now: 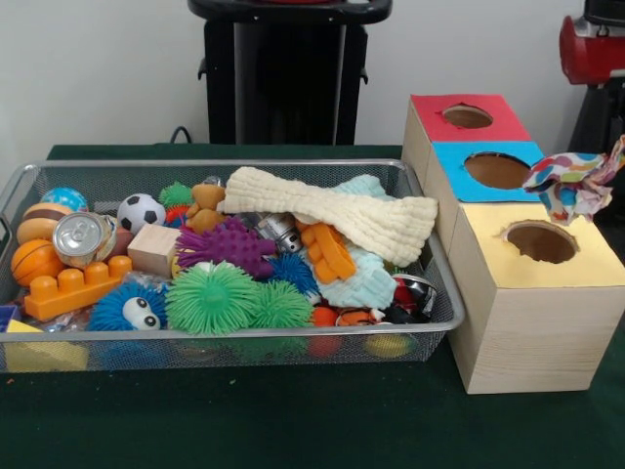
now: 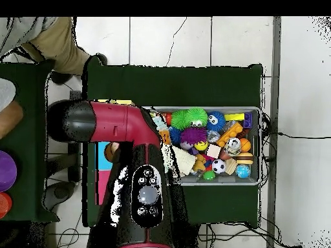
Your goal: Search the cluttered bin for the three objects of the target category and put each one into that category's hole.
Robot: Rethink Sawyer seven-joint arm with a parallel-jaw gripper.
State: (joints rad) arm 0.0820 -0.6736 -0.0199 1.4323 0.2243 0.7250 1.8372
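One crumpled, colourful wrapper hangs above the yellow box's hole [image 1: 541, 241], right side. Pincer hidden, cannot tell its state.

From overhead, the arm [image 2: 129, 168] is a thick rounded tube, glossy crimson with black joint caps and a black panel carrying a round grey button ringed by smaller ones. In the front view, the pedestal [image 1: 288, 73] is a black upright column under a flat black top.
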